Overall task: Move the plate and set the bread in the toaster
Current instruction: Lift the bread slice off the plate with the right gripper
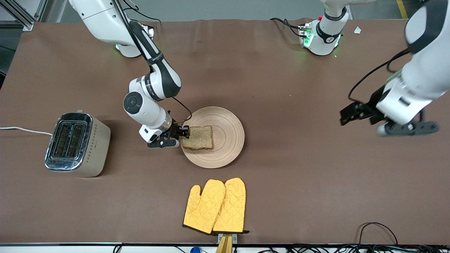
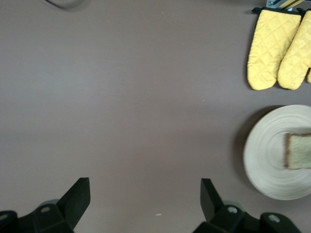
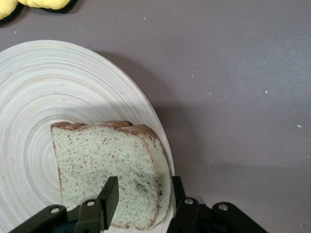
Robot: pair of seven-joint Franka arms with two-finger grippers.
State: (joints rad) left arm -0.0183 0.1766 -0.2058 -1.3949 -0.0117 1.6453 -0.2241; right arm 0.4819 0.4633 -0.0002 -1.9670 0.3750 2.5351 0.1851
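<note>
The pale wooden plate [image 1: 225,140] [image 3: 48,87] lies in the middle of the table. The speckled brown bread [image 1: 198,137] [image 3: 102,155] rests on it, at the rim toward the right arm's end. My right gripper [image 1: 182,135] [image 3: 144,182] is low at that rim, part open at the bread's edge: one finger presses into the crumb, the other sits just outside the rim. The cream toaster [image 1: 75,144] stands toward the right arm's end, slots up. My left gripper [image 1: 348,116] [image 2: 144,187] hangs open over bare table at the left arm's end, holding nothing.
A pair of yellow oven mitts [image 1: 216,205] [image 2: 279,48] lies nearer the front camera than the plate. The toaster's white cord [image 1: 24,130] runs off the table's edge. Brown cloth covers the table [image 1: 299,168].
</note>
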